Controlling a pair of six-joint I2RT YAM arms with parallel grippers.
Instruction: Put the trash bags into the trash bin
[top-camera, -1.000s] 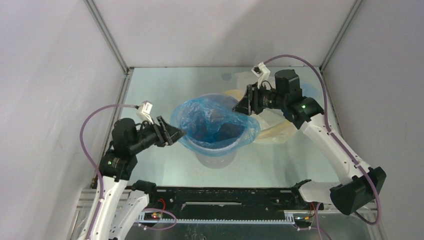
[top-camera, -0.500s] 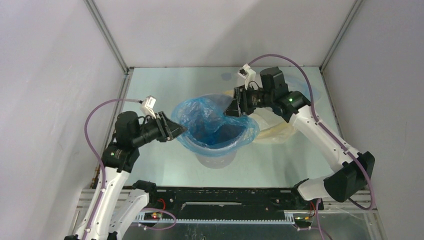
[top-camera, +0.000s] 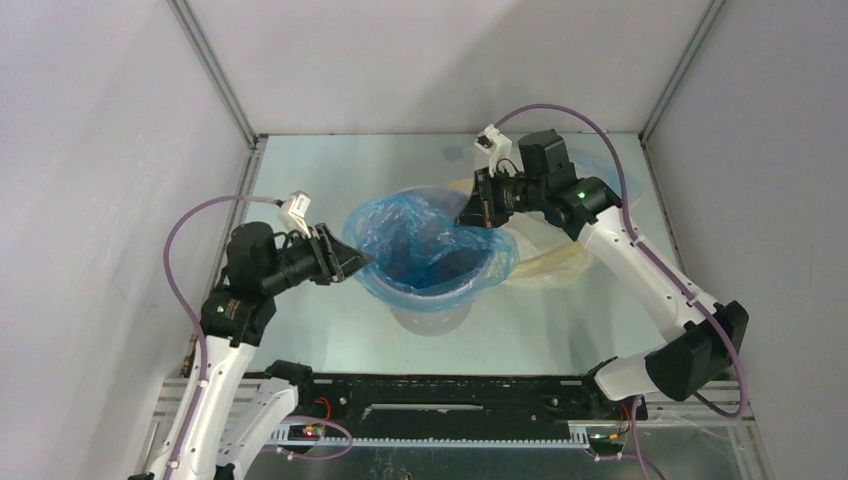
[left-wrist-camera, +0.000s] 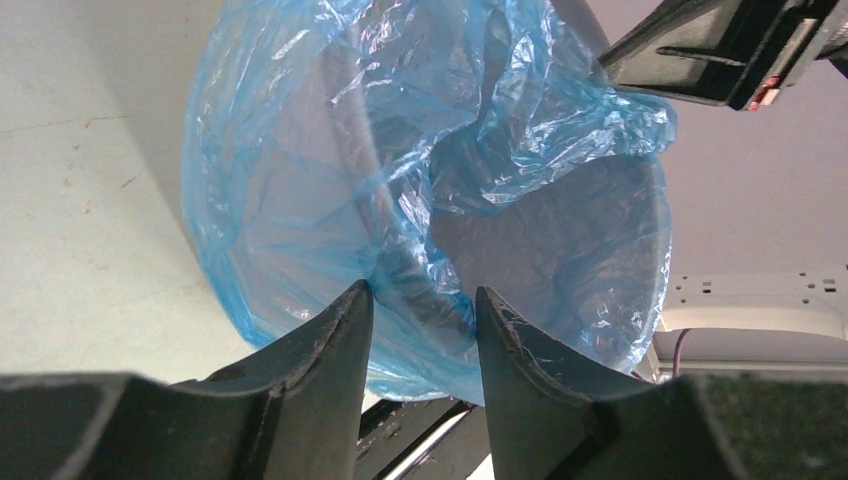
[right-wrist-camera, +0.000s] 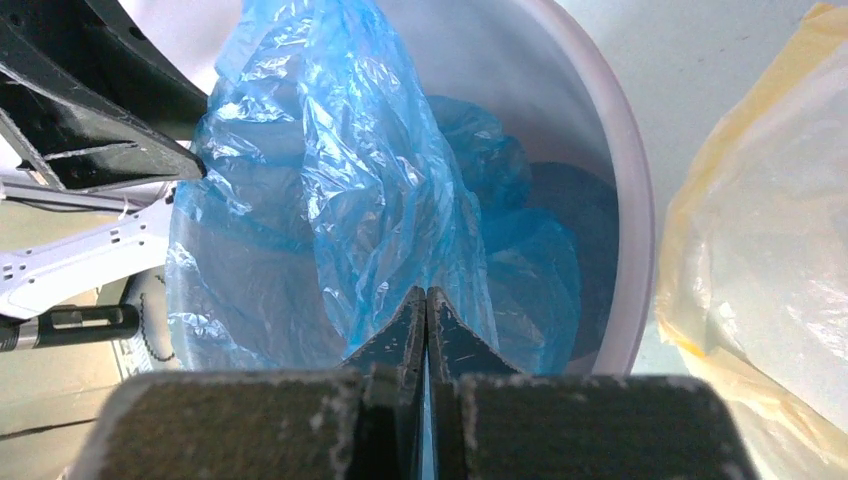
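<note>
Blue trash bag (top-camera: 425, 245) — largely inside the trash bin (top-camera: 430, 318), its mouth draped over the rim. Right gripper (right-wrist-camera: 427, 300): fingers pressed together on a fold of blue film. Left gripper (left-wrist-camera: 422, 300): fingers parted, set astride the film-covered rim. Cream-yellow bag (top-camera: 545, 262) — found on the table (top-camera: 320, 180) beside the bin, judged not yet loaded.

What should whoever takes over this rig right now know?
Left gripper: open, fingers either side of the film-draped rim of the trash bin.
Right gripper: shut on the blue bag, above the bin's mouth.
Done: blue bag partly inside, draped over the rim.
To do: seat the blue bag; the cream-yellow bag lies outside, beside the bin.
</note>
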